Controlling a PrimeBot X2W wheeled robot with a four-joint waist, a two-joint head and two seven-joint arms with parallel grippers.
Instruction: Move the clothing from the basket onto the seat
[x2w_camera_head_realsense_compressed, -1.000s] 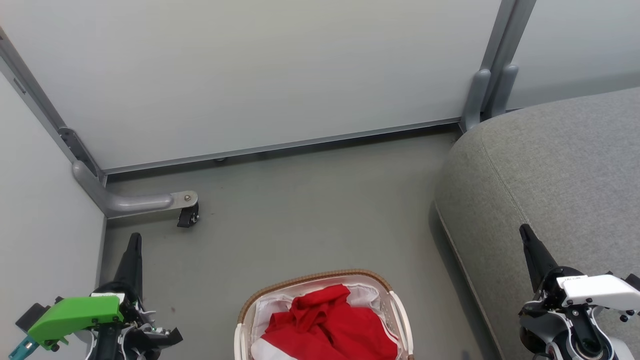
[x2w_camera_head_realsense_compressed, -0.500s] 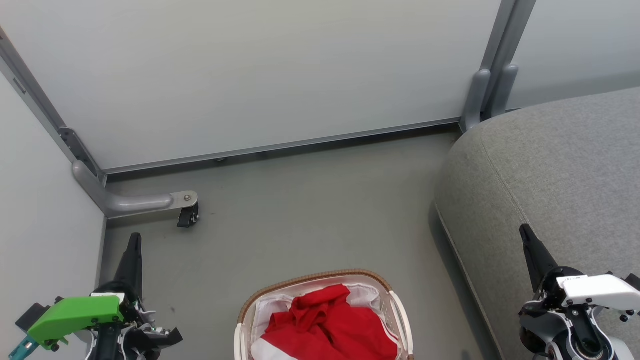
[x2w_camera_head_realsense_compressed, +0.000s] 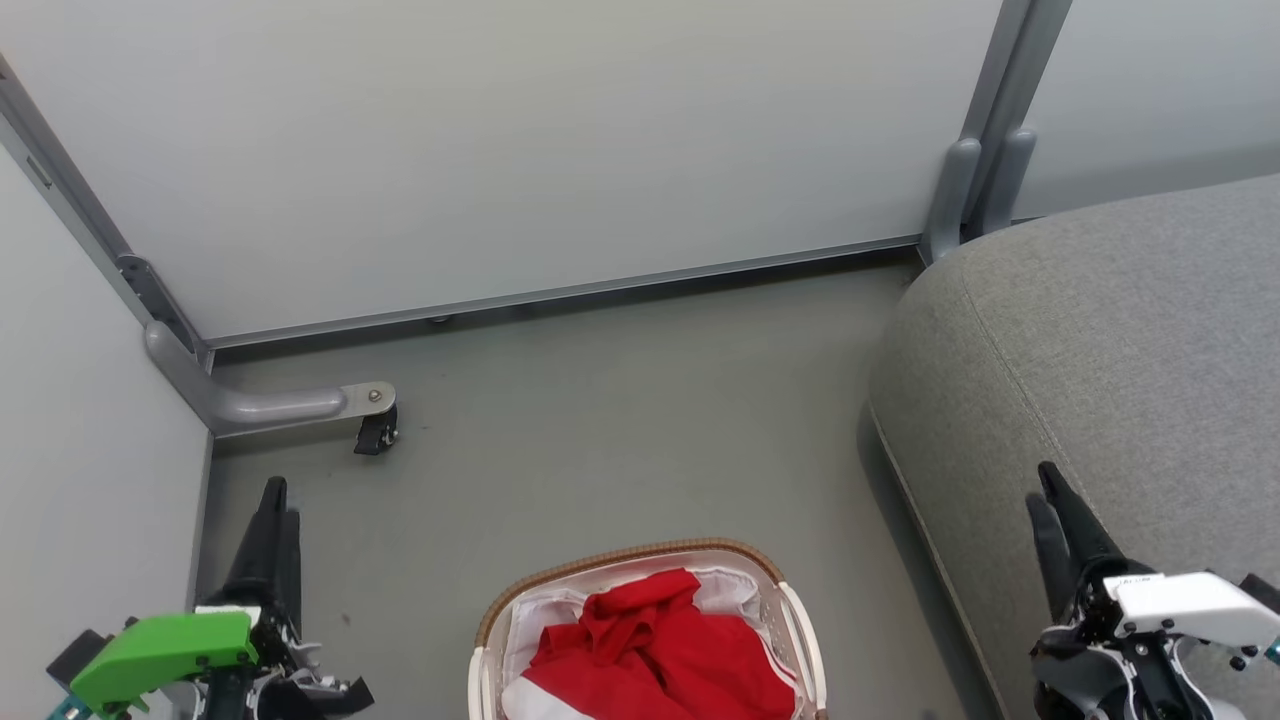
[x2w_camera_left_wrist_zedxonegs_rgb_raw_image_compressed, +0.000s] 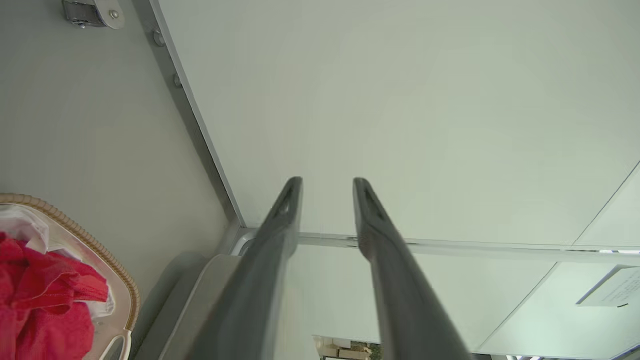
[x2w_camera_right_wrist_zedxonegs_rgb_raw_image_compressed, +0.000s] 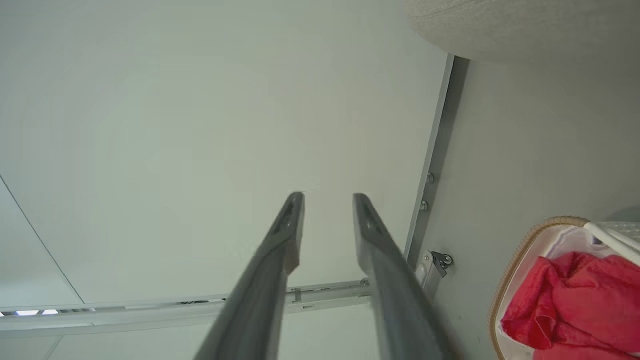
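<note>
With the left gripper (x2w_camera_left_wrist_zedxonegs_rgb_raw_image_compressed: 325, 182) and right gripper (x2w_camera_right_wrist_zedxonegs_rgb_raw_image_compressed: 325, 197) both slightly parted and empty, apart from the clothing (x2w_camera_head_realsense_compressed: 650, 650), a deep grab could snag the white liner (x2w_camera_head_realsense_compressed: 728, 588) and drag the basket (x2w_camera_head_realsense_compressed: 620, 555)

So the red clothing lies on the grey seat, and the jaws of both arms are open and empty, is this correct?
Not quite. The clothing lies in the basket, not on the seat, as the head view shows. The jaws of both arms are open and empty, as you said.
</note>
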